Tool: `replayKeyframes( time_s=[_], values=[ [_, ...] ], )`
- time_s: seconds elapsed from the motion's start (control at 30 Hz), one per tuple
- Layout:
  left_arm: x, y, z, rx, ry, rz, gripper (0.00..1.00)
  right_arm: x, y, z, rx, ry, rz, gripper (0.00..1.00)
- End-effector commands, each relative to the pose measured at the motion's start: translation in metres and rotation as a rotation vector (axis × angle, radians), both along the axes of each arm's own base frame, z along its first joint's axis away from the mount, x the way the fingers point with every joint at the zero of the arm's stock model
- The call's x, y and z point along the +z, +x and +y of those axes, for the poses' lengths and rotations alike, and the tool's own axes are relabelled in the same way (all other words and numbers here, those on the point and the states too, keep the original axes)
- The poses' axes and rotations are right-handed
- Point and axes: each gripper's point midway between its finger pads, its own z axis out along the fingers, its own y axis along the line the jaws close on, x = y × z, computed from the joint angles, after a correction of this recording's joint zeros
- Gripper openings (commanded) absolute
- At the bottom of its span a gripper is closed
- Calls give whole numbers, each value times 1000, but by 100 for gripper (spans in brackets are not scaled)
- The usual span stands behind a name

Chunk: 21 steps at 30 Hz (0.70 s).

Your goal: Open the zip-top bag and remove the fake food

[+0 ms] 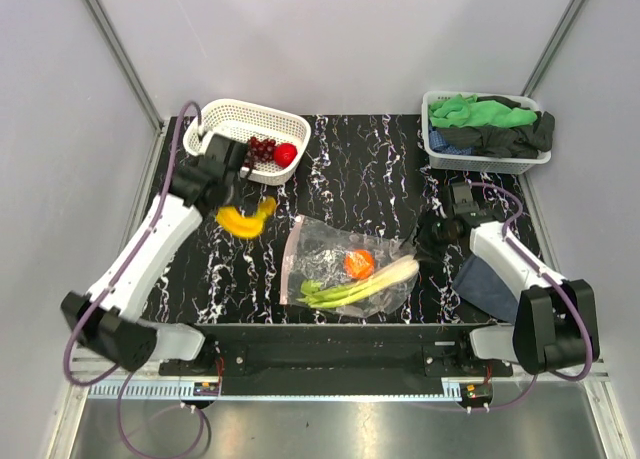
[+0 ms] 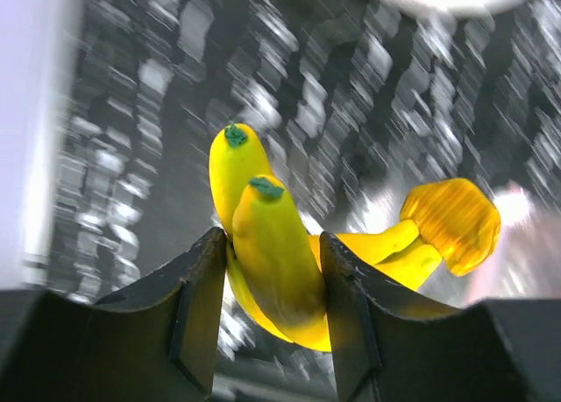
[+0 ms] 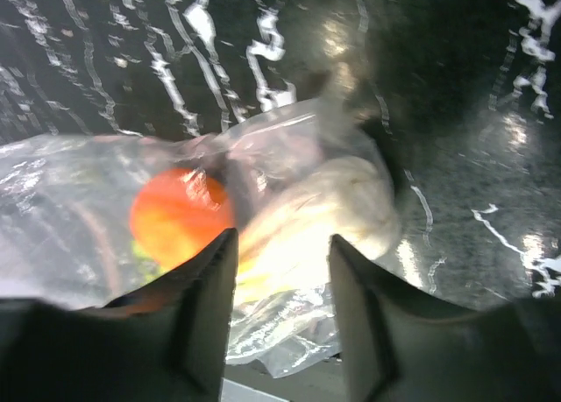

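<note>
While left fingers (image 2: pixel 200 297) clamp the banana (image 2: pixel 276 262), right fingers (image 3: pixel 209 310) stand parted over the zip-top bag (image 3: pixel 74 179).

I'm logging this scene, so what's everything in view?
table: one, black marbled
white basket: one, far left
grapes: one bunch, purple, in it
red fruit: one, beside grapes
zip-top bag: one, clear, centre
orange piece: one, inside bag
stalks: bunch, pale green, inside bag
right basket: one, white, far right
cloths: several, green and black, inside
banana: one bunch, yellow, left gripper's grip
left gripper: shut on banana
right gripper: open, at bag's right end
</note>
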Motion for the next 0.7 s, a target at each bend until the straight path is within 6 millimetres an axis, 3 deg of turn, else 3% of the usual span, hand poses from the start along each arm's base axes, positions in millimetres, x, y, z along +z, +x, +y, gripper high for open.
replayKeyframes(
  time_s=[0.0,0.03,0.07,0.1,0.2,0.23,0.27,0.3,0.33,0.4,0.47,0.5,0.53,0.57,0.63,0.67],
  values=[
    [42,50,56,143,232,-114,0,22,16,7,66,20,-50,60],
    [44,59,59,146,229,-120,0,23,18,9,79,26,-52,66],
    [58,73,63,172,196,-171,0,21,18,10,88,27,-40,68],
    [50,86,63,183,187,-157,0,23,19,10,101,23,-34,70],
    [58,124,56,163,44,-224,0,28,22,14,138,36,-29,75],
    [49,139,55,171,24,-216,0,30,22,14,147,34,-31,75],
    [63,155,59,189,-30,-271,0,35,25,15,157,36,-42,77],
    [65,167,59,203,-82,-288,0,37,23,16,179,35,-40,78],
    [48,185,60,214,-109,-260,0,39,24,16,189,34,-45,78],
    [62,216,71,254,-190,-336,0,45,25,17,209,40,-53,79],
    [42,247,87,302,-274,-332,0,49,26,20,219,52,-59,79],
    [51,259,86,333,-353,-372,0,50,25,21,228,60,-59,80],
    [52,272,107,371,-396,-414,0,55,25,22,229,62,-74,80],
    [32,286,106,375,-445,-397,0,57,26,21,227,61,-82,81],
    [24,307,113,410,-518,-453,0,63,25,21,230,62,-101,83],
    [8,315,118,430,-535,-444,0,64,25,22,230,64,-106,84]
  ],
)
